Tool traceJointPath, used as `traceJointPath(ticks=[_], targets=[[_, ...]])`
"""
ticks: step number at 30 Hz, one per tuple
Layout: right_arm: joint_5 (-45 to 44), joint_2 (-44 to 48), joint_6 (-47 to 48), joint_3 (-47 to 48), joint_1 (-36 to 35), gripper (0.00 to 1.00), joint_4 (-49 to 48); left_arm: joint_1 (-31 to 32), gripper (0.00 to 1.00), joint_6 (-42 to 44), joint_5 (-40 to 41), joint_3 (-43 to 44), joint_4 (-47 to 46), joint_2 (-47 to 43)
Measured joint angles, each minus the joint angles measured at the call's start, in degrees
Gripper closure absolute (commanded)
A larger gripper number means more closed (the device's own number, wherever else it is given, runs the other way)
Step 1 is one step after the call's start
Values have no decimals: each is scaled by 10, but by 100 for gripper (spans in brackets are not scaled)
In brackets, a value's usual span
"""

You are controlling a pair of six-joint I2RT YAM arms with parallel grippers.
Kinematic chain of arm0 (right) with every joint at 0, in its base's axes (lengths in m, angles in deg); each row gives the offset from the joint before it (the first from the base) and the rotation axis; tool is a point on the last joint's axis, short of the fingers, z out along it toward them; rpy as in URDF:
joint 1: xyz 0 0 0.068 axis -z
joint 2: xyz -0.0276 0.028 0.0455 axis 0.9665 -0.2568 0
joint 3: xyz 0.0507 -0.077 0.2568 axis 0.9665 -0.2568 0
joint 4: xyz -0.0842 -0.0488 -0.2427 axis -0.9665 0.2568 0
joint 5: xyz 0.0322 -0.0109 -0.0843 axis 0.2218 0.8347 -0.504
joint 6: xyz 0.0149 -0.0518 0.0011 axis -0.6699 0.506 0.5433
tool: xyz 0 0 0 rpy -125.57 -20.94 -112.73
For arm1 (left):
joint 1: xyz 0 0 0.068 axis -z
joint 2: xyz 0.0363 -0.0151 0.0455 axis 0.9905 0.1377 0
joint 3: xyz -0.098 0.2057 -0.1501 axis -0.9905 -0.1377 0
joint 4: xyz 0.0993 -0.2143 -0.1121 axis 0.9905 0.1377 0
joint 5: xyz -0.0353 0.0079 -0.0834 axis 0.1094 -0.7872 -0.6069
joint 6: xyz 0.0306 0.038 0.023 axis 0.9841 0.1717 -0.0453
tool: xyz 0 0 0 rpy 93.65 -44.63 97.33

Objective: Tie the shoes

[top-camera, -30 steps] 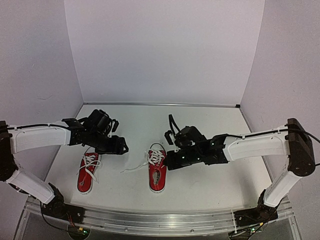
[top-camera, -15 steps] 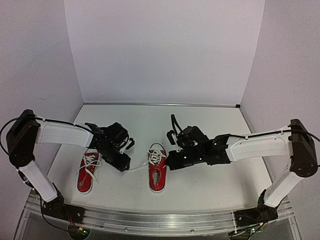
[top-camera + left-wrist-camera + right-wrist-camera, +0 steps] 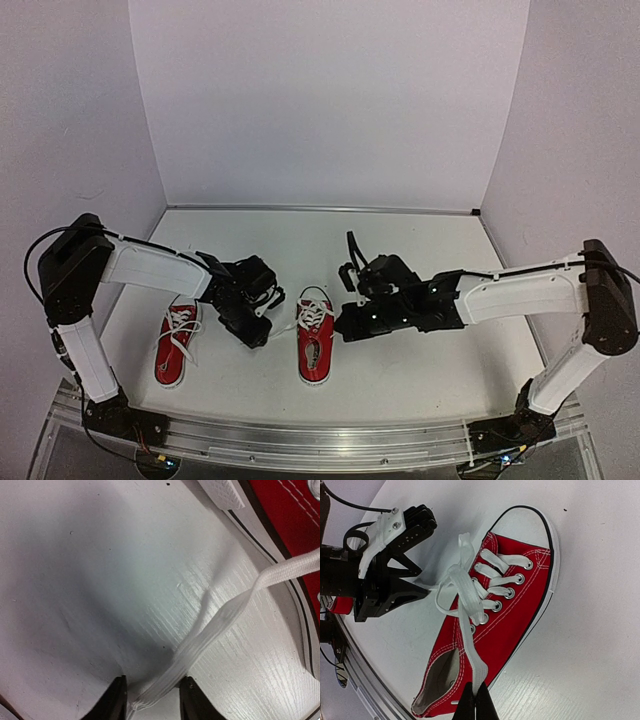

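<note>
Looking down from above, you have the white surface (image 3: 400, 250) closed in by pale walls (image 3: 330, 100), with both arms reaching in toward its middle: your left arm (image 3: 150, 265) comes across from 9 o'clock and your right arm (image 3: 520, 290) from 3 o'clock. The two red shoes lie side by side toward 6 o'clock, toes pointing to 12 o'clock. The left shoe (image 3: 170, 360) sits off on its own at about 7 o'clock with its white laces loose over the tongue, and the right shoe (image 3: 315, 360) lies between the two tools. Your left tool (image 3: 260, 335) is down at the surface just at 9 o'clock of the right shoe, partly spread. In its wrist view the fingers (image 3: 116, 700) stand either side of the flat end of a lace tail (image 3: 215, 625) that runs over the surface from the shoe's side, and you cannot tell whether they press it. Your right tool (image 3: 475, 701) sits just at 3 o'clock of the same shoe, pressed together and pinching a lace strand (image 3: 471, 640). That strand runs straight from the top eyelets (image 3: 496, 606) along the edge of the shoe's opening to the fingertips. Both laces leave a loose crossing above those eyelets, and the white toe cap (image 3: 527, 522) points away from your right tool.
</note>
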State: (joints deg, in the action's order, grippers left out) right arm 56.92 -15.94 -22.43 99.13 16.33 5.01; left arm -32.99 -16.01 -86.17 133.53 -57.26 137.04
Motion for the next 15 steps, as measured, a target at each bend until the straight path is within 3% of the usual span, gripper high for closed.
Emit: traceJointPath(ticks=[3, 4, 10, 15], targets=[[-2, 7, -5, -7, 0, 100, 0, 0, 97, -3, 0, 0, -1, 0], [-3, 10, -6, -8, 0, 100, 0, 0, 100, -3, -1, 0, -1, 0], [-11, 44, -31, -42, 0, 100, -4, -9, 100, -50, -2, -20, -14, -24], [-35, 116, -71, -107, 1, 100, -11, -76, 100, -133, -2, -62, -20, -150]])
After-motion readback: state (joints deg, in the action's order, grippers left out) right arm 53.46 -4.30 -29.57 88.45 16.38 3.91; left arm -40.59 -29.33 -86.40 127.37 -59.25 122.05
